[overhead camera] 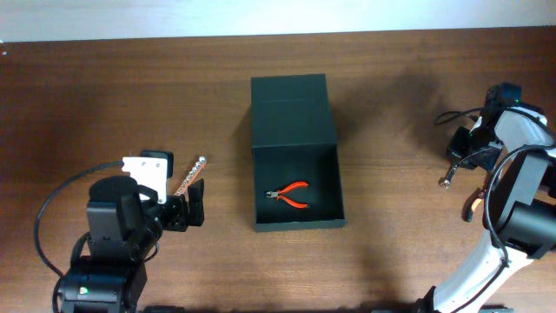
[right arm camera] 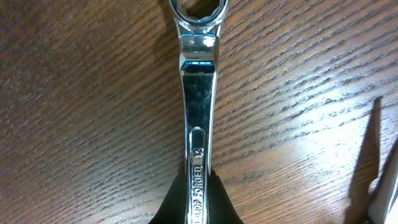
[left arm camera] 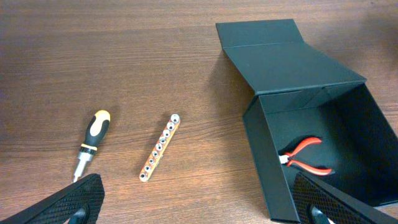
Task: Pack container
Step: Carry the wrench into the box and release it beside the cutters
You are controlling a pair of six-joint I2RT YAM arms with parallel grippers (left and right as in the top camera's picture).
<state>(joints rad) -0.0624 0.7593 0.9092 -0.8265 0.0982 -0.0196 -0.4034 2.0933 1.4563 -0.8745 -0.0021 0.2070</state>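
One pair of red pliers [overhead camera: 289, 195] lies in the container [overhead camera: 295, 104], which sits mid-table with its flap lid folded flat toward the far edge, so the tray is open for tools to be dropped in from above. Well to its left, the left gripper [overhead camera: 189, 209] hovers with fingers spread wide, near a screwdriver [left arm camera: 91, 142] and a bit holder [left arm camera: 160, 148]. Well to its right, the right gripper [right arm camera: 198, 196] pinches a wrench [right arm camera: 198, 99] by the shank, probably the next tool to carry across.
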